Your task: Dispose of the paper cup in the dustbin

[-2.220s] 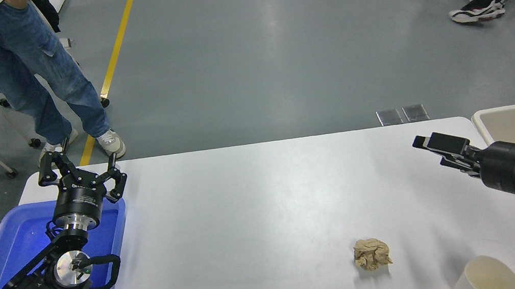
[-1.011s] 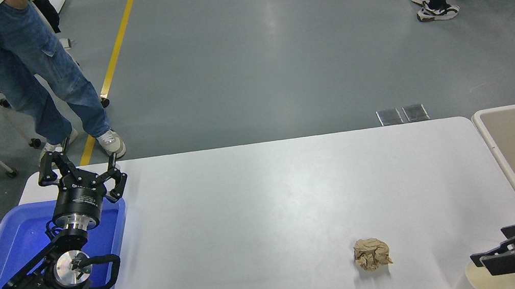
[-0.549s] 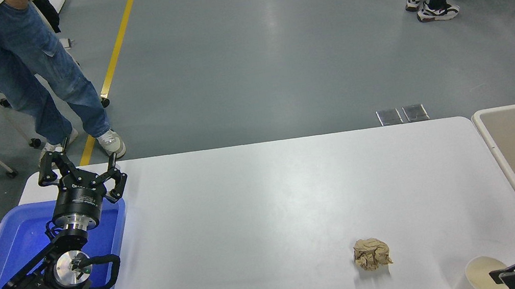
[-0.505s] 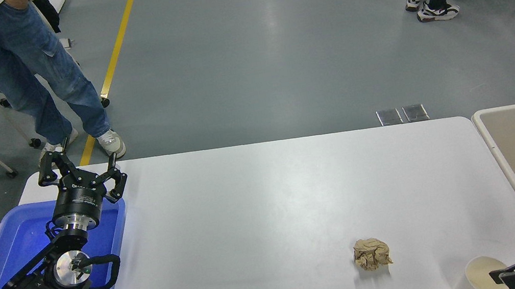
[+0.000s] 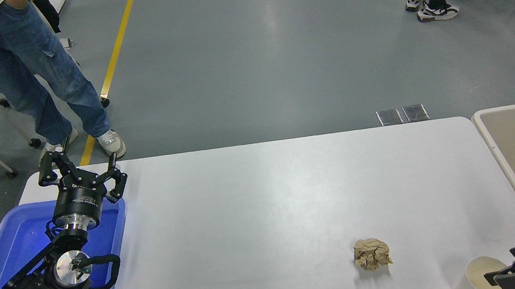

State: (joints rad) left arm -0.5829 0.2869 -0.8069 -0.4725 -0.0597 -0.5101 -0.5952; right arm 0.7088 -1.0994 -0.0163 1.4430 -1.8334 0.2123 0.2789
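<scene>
The paper cup [image 5: 480, 273] stands upright at the table's near right corner, its pale yellowish inside showing, partly cut by the picture's bottom edge. My right gripper [image 5: 503, 265] comes in low from the right edge, open, with its fingers [image 5: 496, 277] right at the cup's right side; I cannot tell whether they touch it. The beige dustbin [image 5: 501, 147] stands off the table's right end, beside the right arm. My left gripper [image 5: 77, 167] is parked open over the blue tray at the lower left.
A crumpled brown paper ball [image 5: 371, 253] lies left of the cup. The blue tray [image 5: 5, 246] sits at the left under the left arm. A person in jeans [image 5: 24, 73] stands beyond the far left corner; another sits at the top right.
My right gripper came down from over the bin's near edge to the cup at the near right corner. In the last half second it only edged slightly left. The left arm stayed still.
</scene>
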